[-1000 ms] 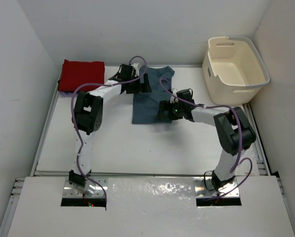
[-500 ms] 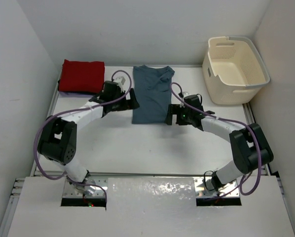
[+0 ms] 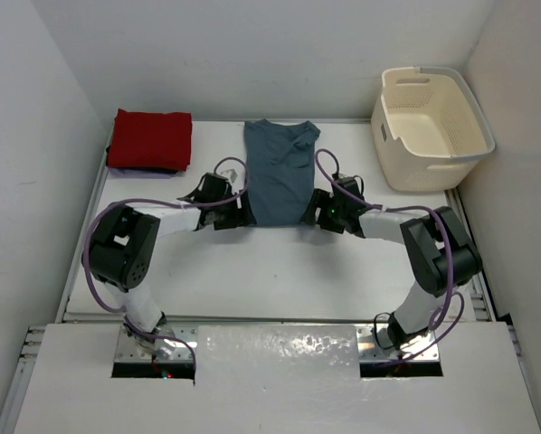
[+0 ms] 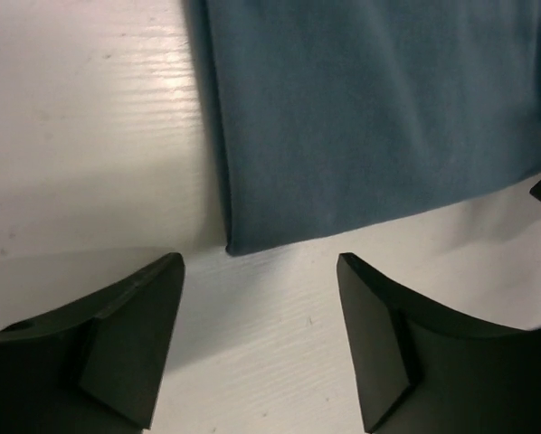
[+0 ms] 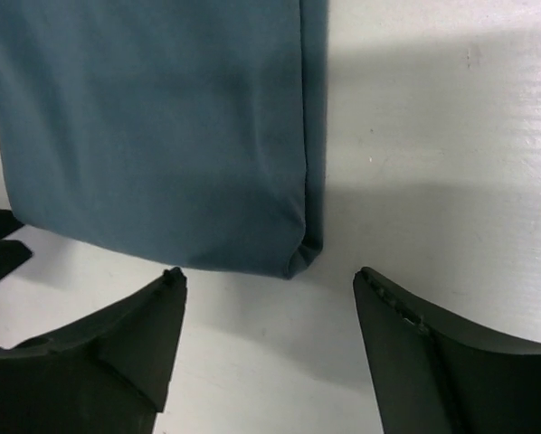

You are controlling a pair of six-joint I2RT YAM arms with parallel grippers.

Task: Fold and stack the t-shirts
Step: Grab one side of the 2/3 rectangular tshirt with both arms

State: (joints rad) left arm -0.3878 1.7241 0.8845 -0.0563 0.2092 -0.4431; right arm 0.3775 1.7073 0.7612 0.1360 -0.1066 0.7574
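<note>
Wrist views show left fingers (image 4: 126, 344) and right fingers (image 5: 99, 353) spread open just short of the teal t-shirt (image 4: 370, 108).

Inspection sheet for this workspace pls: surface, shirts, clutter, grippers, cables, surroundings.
Surface: white table, no spills seen.
Job's things: teal t-shirt folded lengthwise, flat at centre back; red t-shirt folded, far left corner.
Clutter: nothing seen.
Grippers: left gripper and right gripper open, one at each near corner of the teal t-shirt, holding nothing.
Cables: purple cables loop off both arms.
Surroundings: empty cream laundry basket far right; white walls.
</note>
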